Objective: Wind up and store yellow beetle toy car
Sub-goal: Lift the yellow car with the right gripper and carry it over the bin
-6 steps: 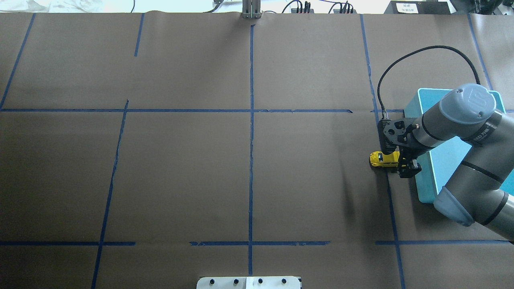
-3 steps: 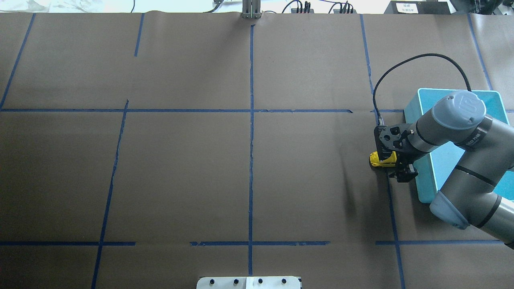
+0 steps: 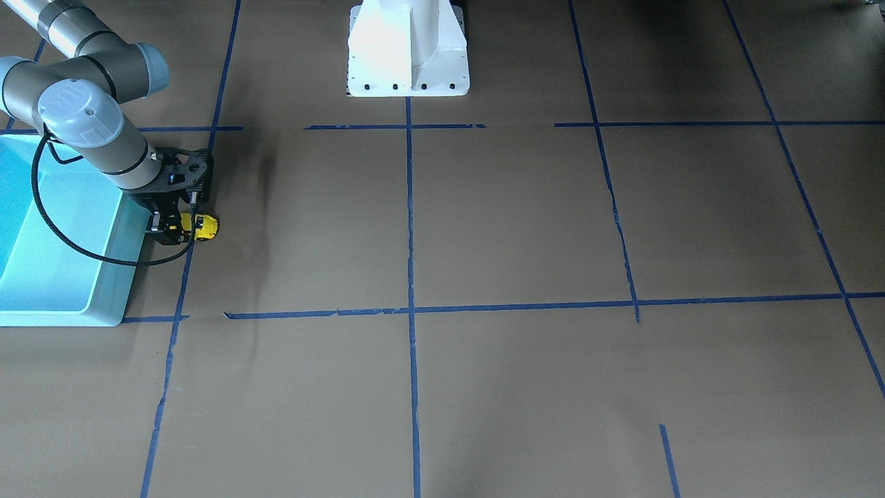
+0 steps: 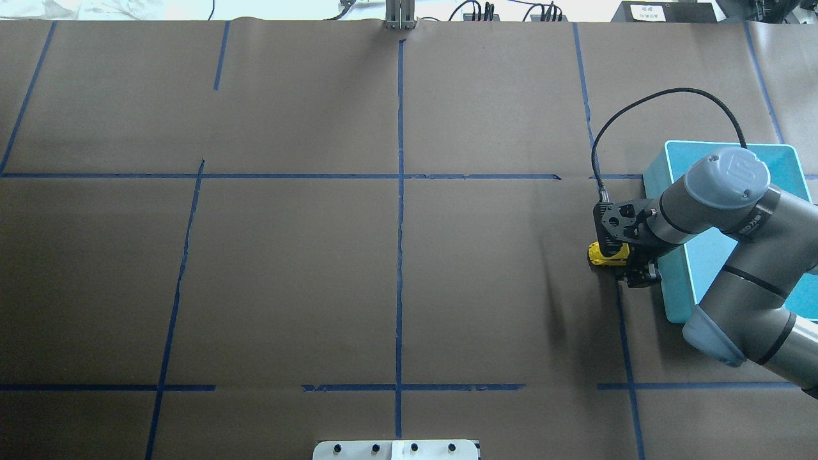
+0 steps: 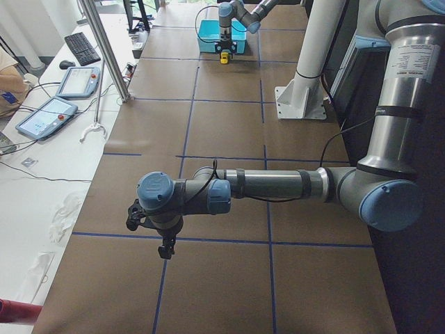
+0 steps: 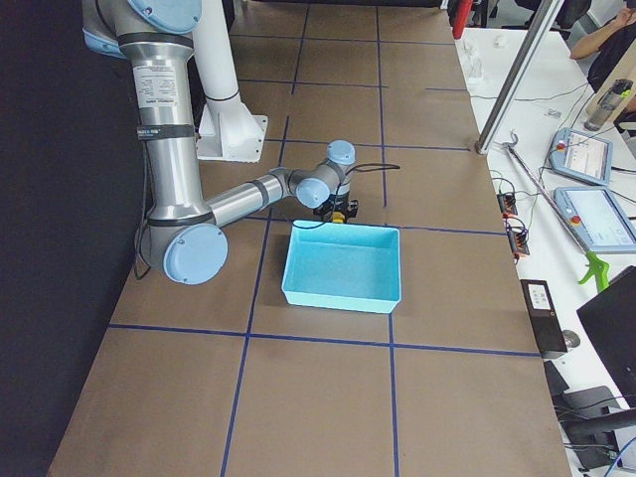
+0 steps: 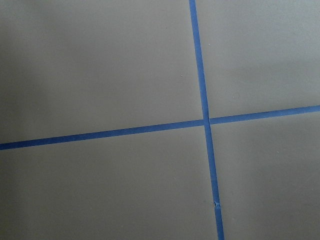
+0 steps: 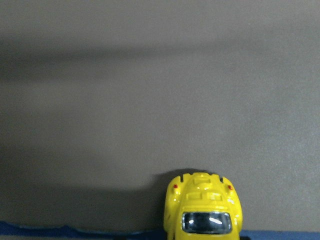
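The yellow beetle toy car (image 4: 601, 254) stands on the brown paper just left of the light blue bin (image 4: 676, 291). It also shows in the front view (image 3: 205, 226) and low in the right wrist view (image 8: 202, 210), which shows no fingers. My right gripper (image 4: 629, 263) is low over the car's bin-side end, with its jaws on either side of it and apparently open; it also shows in the front view (image 3: 169, 228). My left gripper (image 5: 165, 245) hangs over bare paper far from the car, and I cannot tell whether it is open or shut.
The bin (image 3: 104, 297) looks empty and is partly under my right arm. The wrist cable (image 4: 664, 96) loops out beyond the bin. The white robot base (image 3: 408, 48) stands at the middle of one table edge. Blue tape lines (image 4: 399, 191) grid the paper.
My right gripper has moved left and lower over the car, covering more of it. The car has not moved.
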